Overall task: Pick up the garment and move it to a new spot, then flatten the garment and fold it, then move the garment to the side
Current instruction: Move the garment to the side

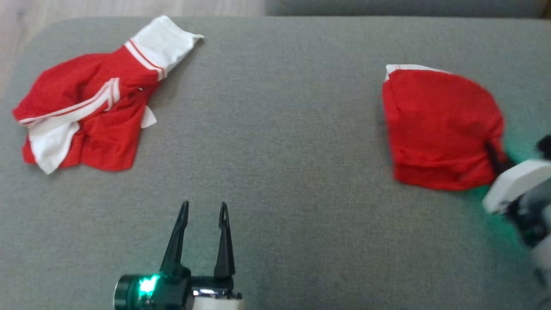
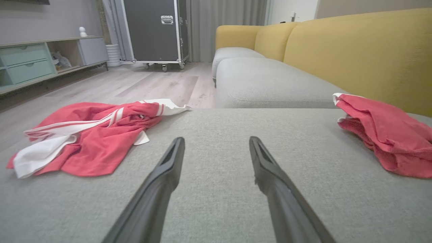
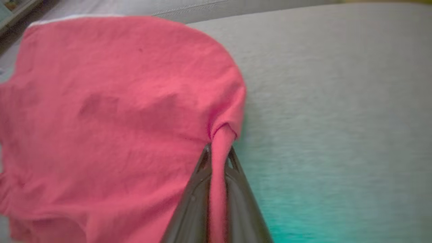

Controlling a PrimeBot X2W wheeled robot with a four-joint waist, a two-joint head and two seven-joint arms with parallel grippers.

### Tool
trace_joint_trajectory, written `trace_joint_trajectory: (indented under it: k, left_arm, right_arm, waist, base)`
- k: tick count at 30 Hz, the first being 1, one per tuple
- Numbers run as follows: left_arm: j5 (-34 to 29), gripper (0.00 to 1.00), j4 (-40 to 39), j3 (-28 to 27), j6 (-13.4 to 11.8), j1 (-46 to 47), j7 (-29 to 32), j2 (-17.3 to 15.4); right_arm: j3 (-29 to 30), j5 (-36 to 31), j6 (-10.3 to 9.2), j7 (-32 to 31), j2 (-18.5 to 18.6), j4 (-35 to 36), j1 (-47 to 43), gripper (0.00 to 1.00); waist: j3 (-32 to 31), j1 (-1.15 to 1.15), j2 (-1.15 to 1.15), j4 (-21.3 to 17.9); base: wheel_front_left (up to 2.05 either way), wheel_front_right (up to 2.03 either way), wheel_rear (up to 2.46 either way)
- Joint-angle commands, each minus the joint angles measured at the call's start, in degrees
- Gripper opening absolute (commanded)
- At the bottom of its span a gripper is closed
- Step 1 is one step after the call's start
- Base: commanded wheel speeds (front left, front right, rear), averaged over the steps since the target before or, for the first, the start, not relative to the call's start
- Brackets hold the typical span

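While pinching a bunched edge of the garment (image 3: 118, 111) in right jaws: plain red, folded-ish, white trim on far side. Left jaws spread.

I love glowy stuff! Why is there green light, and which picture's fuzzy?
Head view: a green lamp glows behind the left claw, and green tints the grey cushion by the smeared right claw. Right wrist view: the pinched red garment is blurry, teal glow beneath. Left wrist view: sharp.
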State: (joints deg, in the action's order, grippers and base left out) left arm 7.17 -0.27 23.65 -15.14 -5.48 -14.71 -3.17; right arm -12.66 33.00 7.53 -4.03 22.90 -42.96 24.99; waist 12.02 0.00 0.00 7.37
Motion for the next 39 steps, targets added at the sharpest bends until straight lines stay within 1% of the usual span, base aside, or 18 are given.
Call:
trace_joint_trajectory:
  k: [1, 7, 11, 15, 20, 21, 22, 23, 26, 31, 35, 39]
  left_arm:
    - [0.12, 1.0, -1.96, -1.37, -0.28, 2.85, -0.29, 0.29]
    - [-0.54, 1.0, -2.29, -1.24, -0.09, 6.36, -0.29, 0.29]
    - [-1.25, 1.0, -1.97, -1.03, 0.39, 9.38, -0.29, 0.29]
    - [-1.84, 1.0, -1.43, -0.84, 0.83, 12.29, -0.29, 0.29]
    - [-2.23, 1.0, -0.89, -0.65, 1.17, 14.32, -0.29, 0.29]
    - [-2.24, 1.0, -0.76, -0.62, 1.23, 14.5, -0.29, 0.29]
    - [-2.25, 1.0, -0.64, -0.63, 1.28, 14.62, -0.29, 0.29]
    - [-2.24, 1.0, -0.5, -0.65, 1.32, 14.69, -0.29, 0.29]
    - [-2.09, 1.0, 0.07, -0.68, 1.4, 14.5, -0.29, 0.29]
    - [-1.73, 1.0, 0.91, -1.01, 1.41, 13.15, -0.29, 0.29]
    - [-0.8, 1.0, 1.39, -1.92, 1.11, 10.92, -0.29, 0.29]
    - [-0.01, 1.0, 2.06, -3.24, 1.17, 7.72, -0.29, 0.29]
  right_arm:
    - [-0.63, 0.34, -0.04, 0.61, 3.57, 1.73, 1.58, 0.0]
    - [-0.82, 0.98, -0.04, -1.01, 15.25, 3.27, 4.44, 0.0]
    - [0.16, 1.37, -0.04, -1.44, 21.63, 3.24, 6.78, 0.0]
    - [1.53, 0.45, -0.04, -1.44, 25.53, 2.61, 8.32, 0.0]
    - [3.53, -2.38, -0.04, 0.67, 27.66, 1.02, 10.05, 0.0]
    - [4.02, -3.08, -0.04, 1.33, 27.61, 0.47, 10.34, 0.13]
    - [4.63, -3.96, -0.04, 2.06, 27.47, -0.24, 10.7, 0.45]
    - [5.12, -5.09, -0.04, 2.87, 27.21, -0.92, 11.07, 1.0]
    - [6.59, -8.28, -0.04, 5.92, 24.87, -2.55, 12.09, 1.0]
    - [6.9, -12.67, -0.04, 10.42, 19.16, -2.93, 11.34, 1.0]
    - [5.76, -13.81, -0.04, 13.36, 12.93, -0.68, 8.29, 1.0]
    - [3.04, -12.88, -0.04, 15.57, 5.9, 3.16, 2.64, 1.0]
  waist:
    - [1.52, 0.0, 0.0, -1.21]
    - [6.96, 0.0, 0.0, -4.51]
    - [10.7, 0.0, 0.0, -6.16]
    - [13.48, 0.0, 0.0, -6.91]
    - [14.9, 0.0, 0.0, -7.11]
    - [14.93, 0.0, 0.0, -7.09]
    - [14.89, 0.0, 0.0, -7.07]
    - [14.75, 0.0, 0.0, -7.06]
    - [13.56, 0.0, 0.0, -7.07]
    - [9.56, 0.0, 0.0, -7.03]
    - [4.84, 0.0, 0.0, -6.76]
    - [-0.94, 0.0, 0.0, -6.2]
  base:
    - [0.0, 0.0, 0.0]
    - [0.0, 0.0, 0.0]
    - [0.0, 0.0, 0.0]
    - [0.0, 0.0, 0.0]
    - [0.0, 0.0, 0.0]
    - [0.0, 0.0, 0.0]
    - [0.0, 0.0, 0.0]
    - [0.0, 0.0, 0.0]
    - [0.0, 0.0, 0.0]
    - [0.0, 0.0, 0.0]
    - [0.0, 0.0, 0.0]
    - [0.0, 0.0, 0.0]
